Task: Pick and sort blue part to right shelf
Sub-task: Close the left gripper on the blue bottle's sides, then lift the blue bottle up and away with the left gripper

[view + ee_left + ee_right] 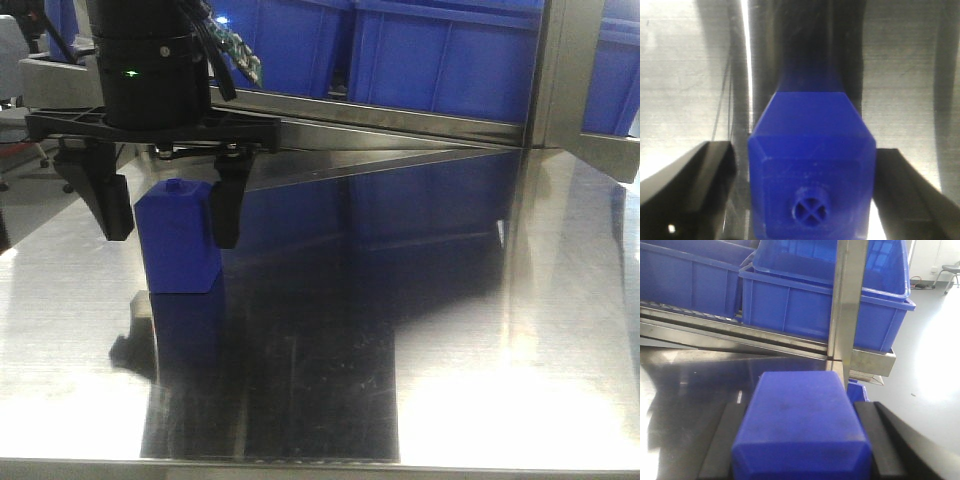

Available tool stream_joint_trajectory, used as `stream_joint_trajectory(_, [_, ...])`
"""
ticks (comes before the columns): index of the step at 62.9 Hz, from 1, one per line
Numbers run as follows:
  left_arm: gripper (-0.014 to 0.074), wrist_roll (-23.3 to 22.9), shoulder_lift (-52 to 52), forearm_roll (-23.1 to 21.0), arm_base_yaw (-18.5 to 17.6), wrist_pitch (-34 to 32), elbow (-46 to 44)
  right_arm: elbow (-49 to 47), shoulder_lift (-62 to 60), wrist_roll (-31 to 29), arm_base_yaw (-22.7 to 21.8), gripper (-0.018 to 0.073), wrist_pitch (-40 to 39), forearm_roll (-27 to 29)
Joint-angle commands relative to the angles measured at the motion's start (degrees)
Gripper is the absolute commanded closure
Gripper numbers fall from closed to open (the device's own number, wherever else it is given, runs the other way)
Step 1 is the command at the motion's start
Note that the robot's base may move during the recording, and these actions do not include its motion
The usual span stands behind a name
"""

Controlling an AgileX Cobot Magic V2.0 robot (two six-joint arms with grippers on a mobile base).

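Note:
A blue part (180, 245) stands upright on the steel table (450, 380) at the left, a small round stud on its top (810, 207). My left gripper (172, 238) hangs over it, open, one finger on each side. The left finger (695, 185) stands clear of the part by a narrow gap, while the right finger (905, 190) is against its side. A second blue part (802, 425) sits between the black pads of my right gripper (801, 405), which is shut on it. The right gripper does not show in the front view.
Blue plastic bins (815, 305) sit on a steel shelf rail (740, 335) behind the table, with an upright steel post (847, 305) just beyond the held part. More blue bins (440, 50) and a post (560, 70) line the back in the front view.

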Motion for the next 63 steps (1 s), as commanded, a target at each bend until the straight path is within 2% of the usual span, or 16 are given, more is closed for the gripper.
stream_joint_trajectory(1, [0.0134,-0.6,-3.0,0.1,0.1,0.0,-1.7,-1.7,0.3,0.1,-0.3,0.0137,-5.1,-0.8])
stream_joint_trajectory(26, [0.0293,0.4,-6.8,-0.4,0.1,-0.3,-1.7,-1.7,0.3,0.1,-0.3,0.0137,-5.1,-0.8])
stream_joint_trajectory(31, [0.0316,6.5,-8.9,-1.9,0.1,-0.7,-1.7,-1.7,0.3,0.1,-0.3,0.0137,-5.1,-0.8])
stream_joint_trajectory(36, [0.0327,14.8,-10.7,-4.7,0.7,-1.4,-1.4,-1.7,0.3,0.1,-0.3,0.0137,-5.1,-0.8])
stream_joint_trajectory(42, [0.0335,26.0,-13.2,-9.7,1.8,-3.0,-0.1,-1.7,0.3,0.1,-0.3,0.0137,-5.1,-0.8])
stream_joint_trajectory(48, [0.0335,33.4,-15.8,-13.5,3.3,-6.4,2.7,-1.7,0.3,0.1,-0.3,0.0137,-5.1,-0.8])
stream_joint_trajectory(54, [0.0335,36.6,-18.3,-15.2,4.7,-10.9,6.1,-1.7,0.3,0.1,-0.3,0.0137,-5.1,-0.8])
stream_joint_trajectory(63, [0.0335,38.0,-23.2,-15.2,6.7,-20.8,12.9,-1.7,0.3,0.1,-0.3,0.0137,-5.1,-0.8])
